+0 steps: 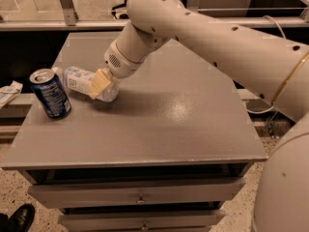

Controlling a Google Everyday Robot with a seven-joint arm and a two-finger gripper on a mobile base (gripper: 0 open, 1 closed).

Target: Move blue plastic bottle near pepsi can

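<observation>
The blue plastic bottle, clear with a pale blue-and-white label and a white cap pointing left, lies tilted low over the left part of the grey table. My gripper is opening at the bottle's right end, its cream fingers letting go of it. The pepsi can, dark blue with white lettering and a silver top, stands upright at the table's left edge. The bottle's cap end is just right of and behind the can's top, a small gap between them.
My white arm reaches in from the upper right over the table's back half. Drawers sit below the front edge. A shoe shows on the floor at bottom left. A white object lies left of the table.
</observation>
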